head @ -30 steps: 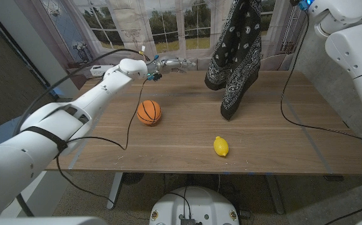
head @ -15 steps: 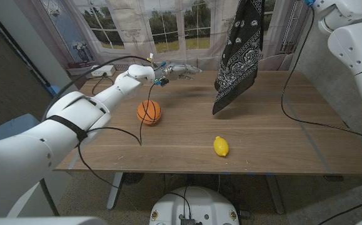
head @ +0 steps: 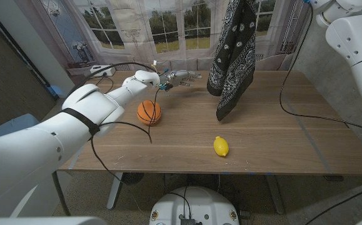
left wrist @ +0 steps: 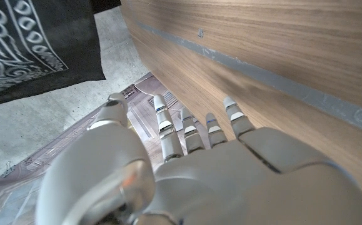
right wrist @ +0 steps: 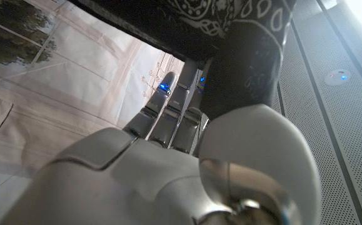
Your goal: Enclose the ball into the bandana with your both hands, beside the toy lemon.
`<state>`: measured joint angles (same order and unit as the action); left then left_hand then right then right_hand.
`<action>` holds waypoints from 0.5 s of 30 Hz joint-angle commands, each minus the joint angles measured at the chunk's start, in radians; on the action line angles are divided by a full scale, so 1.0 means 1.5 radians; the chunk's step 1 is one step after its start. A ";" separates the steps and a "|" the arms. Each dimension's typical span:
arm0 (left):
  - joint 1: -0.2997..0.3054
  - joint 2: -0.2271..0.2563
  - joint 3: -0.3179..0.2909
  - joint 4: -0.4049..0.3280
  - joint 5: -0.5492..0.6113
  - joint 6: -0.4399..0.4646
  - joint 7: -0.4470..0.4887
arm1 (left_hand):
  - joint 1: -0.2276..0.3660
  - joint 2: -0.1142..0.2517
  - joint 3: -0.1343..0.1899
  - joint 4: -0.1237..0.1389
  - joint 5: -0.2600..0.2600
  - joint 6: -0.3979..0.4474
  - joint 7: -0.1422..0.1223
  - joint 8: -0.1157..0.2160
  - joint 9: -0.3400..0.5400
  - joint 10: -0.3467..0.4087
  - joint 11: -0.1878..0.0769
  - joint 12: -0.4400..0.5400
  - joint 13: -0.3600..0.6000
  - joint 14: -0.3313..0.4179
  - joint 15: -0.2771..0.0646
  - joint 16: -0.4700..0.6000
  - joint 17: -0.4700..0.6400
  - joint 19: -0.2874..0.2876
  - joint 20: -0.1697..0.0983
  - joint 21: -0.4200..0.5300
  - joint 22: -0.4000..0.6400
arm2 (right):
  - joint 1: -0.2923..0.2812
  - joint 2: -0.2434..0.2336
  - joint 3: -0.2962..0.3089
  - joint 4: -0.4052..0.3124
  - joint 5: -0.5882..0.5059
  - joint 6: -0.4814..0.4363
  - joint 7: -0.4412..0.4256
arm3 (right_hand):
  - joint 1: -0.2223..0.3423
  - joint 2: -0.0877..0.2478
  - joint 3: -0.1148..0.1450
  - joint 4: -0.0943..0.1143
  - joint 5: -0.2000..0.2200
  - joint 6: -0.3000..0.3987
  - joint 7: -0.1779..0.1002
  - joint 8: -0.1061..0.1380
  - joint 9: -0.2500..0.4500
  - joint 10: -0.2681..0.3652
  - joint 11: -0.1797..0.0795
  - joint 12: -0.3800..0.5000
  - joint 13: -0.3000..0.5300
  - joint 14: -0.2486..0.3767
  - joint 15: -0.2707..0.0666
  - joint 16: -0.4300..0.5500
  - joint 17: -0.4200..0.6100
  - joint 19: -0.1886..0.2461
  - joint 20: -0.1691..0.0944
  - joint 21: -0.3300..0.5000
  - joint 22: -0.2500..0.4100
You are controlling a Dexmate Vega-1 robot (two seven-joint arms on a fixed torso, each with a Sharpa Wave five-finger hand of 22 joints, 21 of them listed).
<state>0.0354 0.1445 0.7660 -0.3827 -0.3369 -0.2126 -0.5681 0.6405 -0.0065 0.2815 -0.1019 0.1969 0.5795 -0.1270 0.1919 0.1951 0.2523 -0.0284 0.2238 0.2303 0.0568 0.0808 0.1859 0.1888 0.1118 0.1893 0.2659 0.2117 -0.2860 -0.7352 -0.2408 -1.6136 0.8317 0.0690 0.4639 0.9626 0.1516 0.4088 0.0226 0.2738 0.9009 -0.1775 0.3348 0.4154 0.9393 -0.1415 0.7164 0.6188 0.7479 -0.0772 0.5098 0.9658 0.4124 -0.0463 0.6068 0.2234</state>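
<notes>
- The ball, an orange basketball, sits on the wooden table, on the robot's left of the toy lemon and farther from the robot than it; the two are well apart
- The bandana, black with a white paisley print, hangs in the air beyond the toy lemon, its lowest corner just above the tabletop; whether the corner touches the wood cannot be told
- The right hand holds the bandana from above; in the right wrist view the dark cloth runs over its fingers, which lie close together against the folds
- The left hand reaches out above the table's far edge, beyond the ball and toward the bandana; its fingers are extended and slightly spread, gripping nothing
</notes>
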 commanded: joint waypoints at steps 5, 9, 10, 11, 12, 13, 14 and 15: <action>-0.011 -0.026 -0.008 -0.029 -0.043 0.088 -0.002 | -0.031 -0.026 -0.029 0.008 0.013 -0.043 0.002 -0.008 -0.001 -0.028 0.011 -0.004 0.004 -0.028 0.012 0.000 0.003 -0.022 0.006 -0.009 0.003 | 0.041 0.001 -0.025 0.009 -0.018 -0.013 0.032 | 0.000 0.006 -0.001 0.004 0.004 0.034 -0.018 0.002 0.003 -0.030 -0.037 0.000 0.004 0.005 -0.101 -0.007 0.005 -0.002 -0.026 0.005 0.001; -0.015 -0.036 -0.009 -0.029 -0.049 0.104 0.014 | -0.037 -0.037 -0.038 0.009 0.019 -0.053 0.003 -0.008 -0.001 -0.039 0.013 -0.006 0.004 -0.039 0.017 -0.002 0.003 -0.029 0.011 -0.012 0.004 | 0.046 0.009 -0.026 0.023 -0.011 -0.009 0.044 | 0.001 0.006 -0.001 0.004 0.004 0.036 -0.018 0.001 0.002 -0.030 -0.035 -0.001 0.002 0.005 -0.101 -0.008 0.006 -0.002 -0.026 0.007 0.000; -0.016 -0.039 -0.010 -0.029 -0.052 0.112 0.019 | -0.037 -0.042 -0.041 0.008 0.021 -0.057 0.001 -0.008 -0.001 -0.043 0.013 -0.007 0.004 -0.043 0.019 -0.002 0.003 -0.030 0.013 -0.012 0.003 | 0.049 0.009 -0.027 0.027 -0.009 -0.012 0.050 | 0.001 0.006 -0.001 0.003 0.004 0.037 -0.018 0.001 0.003 -0.029 -0.035 -0.001 0.002 0.006 -0.101 -0.008 0.007 -0.002 -0.026 0.007 0.000; -0.019 -0.040 -0.006 -0.029 -0.049 0.117 0.028 | -0.037 -0.046 -0.044 0.006 0.023 -0.059 0.002 -0.008 -0.001 -0.046 0.015 -0.007 0.005 -0.045 0.021 -0.002 0.003 -0.030 0.014 -0.012 0.003 | 0.048 0.009 -0.027 0.027 -0.011 -0.013 0.047 | 0.001 0.006 -0.002 0.004 0.004 0.037 -0.018 0.001 0.003 -0.029 -0.034 -0.001 0.002 0.005 -0.101 -0.009 0.007 -0.002 -0.026 0.008 0.000; -0.018 -0.044 -0.011 -0.029 -0.055 0.122 0.036 | -0.036 -0.048 -0.045 0.005 0.024 -0.060 0.001 -0.008 -0.001 -0.047 0.014 -0.008 0.005 -0.045 0.022 -0.002 0.002 -0.030 0.014 -0.012 0.003 | 0.048 0.010 -0.028 0.027 -0.014 -0.011 0.043 | 0.001 0.006 -0.002 0.003 0.004 0.036 -0.018 0.001 0.003 -0.028 -0.034 -0.001 0.001 0.006 -0.101 -0.009 0.007 -0.002 -0.026 0.008 0.000; -0.018 -0.045 -0.011 -0.029 -0.057 0.123 0.038 | -0.035 -0.051 -0.046 0.004 0.025 -0.061 -0.001 -0.007 -0.001 -0.049 0.014 -0.008 0.005 -0.046 0.022 -0.002 0.002 -0.029 0.014 -0.012 0.003 | 0.050 0.011 -0.029 0.031 -0.012 -0.012 0.048 | 0.002 0.006 -0.002 0.003 0.004 0.037 -0.018 0.000 0.003 -0.028 -0.034 -0.001 0.002 0.006 -0.101 -0.009 0.007 -0.002 -0.026 0.008 0.000; -0.020 -0.046 -0.007 -0.029 -0.054 0.124 0.042 | -0.032 -0.057 -0.049 0.002 0.029 -0.063 -0.001 -0.006 -0.001 -0.052 0.014 -0.008 0.005 -0.047 0.025 -0.002 0.002 -0.029 0.015 -0.012 0.003 | 0.054 0.015 -0.030 0.038 -0.008 -0.009 0.056 | 0.002 0.006 -0.002 0.003 0.004 0.037 -0.018 0.000 0.002 -0.028 -0.034 -0.001 0.002 0.006 -0.101 -0.010 0.008 -0.003 -0.026 0.009 0.000; -0.022 -0.049 -0.006 -0.029 -0.055 0.128 0.047 | -0.030 -0.060 -0.051 0.000 0.031 -0.064 -0.002 -0.006 -0.001 -0.055 0.013 -0.009 0.005 -0.049 0.028 -0.002 0.002 -0.029 0.015 -0.013 0.003 | 0.052 0.016 -0.028 0.036 -0.010 -0.006 0.051 | 0.003 0.007 -0.002 0.002 0.004 0.037 -0.018 0.000 0.003 -0.028 -0.034 0.000 0.003 0.006 -0.102 -0.010 0.008 -0.002 -0.026 0.009 0.000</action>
<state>0.0172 0.1032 0.7557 -0.4123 -0.3886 -0.1064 -0.5601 0.5872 -0.0789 0.2129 -0.0993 0.2321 0.4900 -0.1276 0.1808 0.1904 0.1802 -0.0076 0.2144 0.2350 -0.0078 0.1133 0.1858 0.1887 0.0724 0.2071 0.2475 0.2116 -0.2318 -0.7258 -0.2713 -1.5836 0.8265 0.0561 0.5308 0.9627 0.1519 0.4044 0.0266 0.2735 0.9024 -0.1791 0.3346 0.4153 0.9231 -0.1573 0.7165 0.6206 0.7479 -0.0772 0.4996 0.9750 0.4125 -0.0463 0.6144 0.2229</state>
